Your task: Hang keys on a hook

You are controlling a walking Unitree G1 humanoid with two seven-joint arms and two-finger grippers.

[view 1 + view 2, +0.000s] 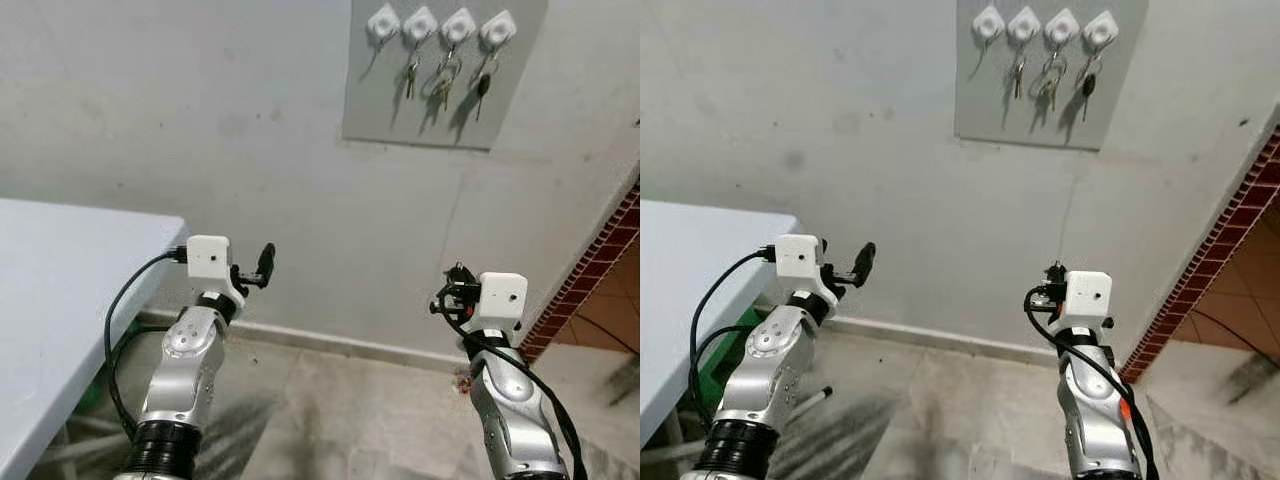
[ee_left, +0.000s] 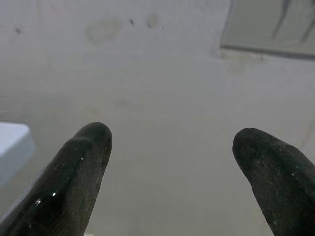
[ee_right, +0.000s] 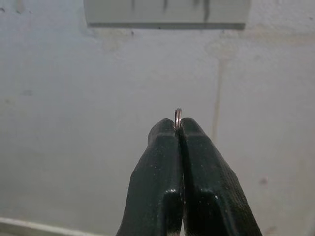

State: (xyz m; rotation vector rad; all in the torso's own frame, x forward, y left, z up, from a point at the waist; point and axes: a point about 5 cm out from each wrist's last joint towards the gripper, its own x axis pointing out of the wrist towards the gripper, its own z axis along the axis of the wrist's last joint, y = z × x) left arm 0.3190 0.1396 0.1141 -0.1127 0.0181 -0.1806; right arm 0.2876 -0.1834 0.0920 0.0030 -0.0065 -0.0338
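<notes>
Right gripper pinches a key ring, bare wall ahead. Four hooks above it, three with keys. Left gripper spread wide.

A panel is fixed high on the wall ahead, four hooks across it; the bench stands left.

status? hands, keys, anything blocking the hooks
Right hand shut on key ring, held low, short of the hook board. Left hand open, idle. Leftmost hook bare; other three carry keys. Nothing in the way.
</notes>
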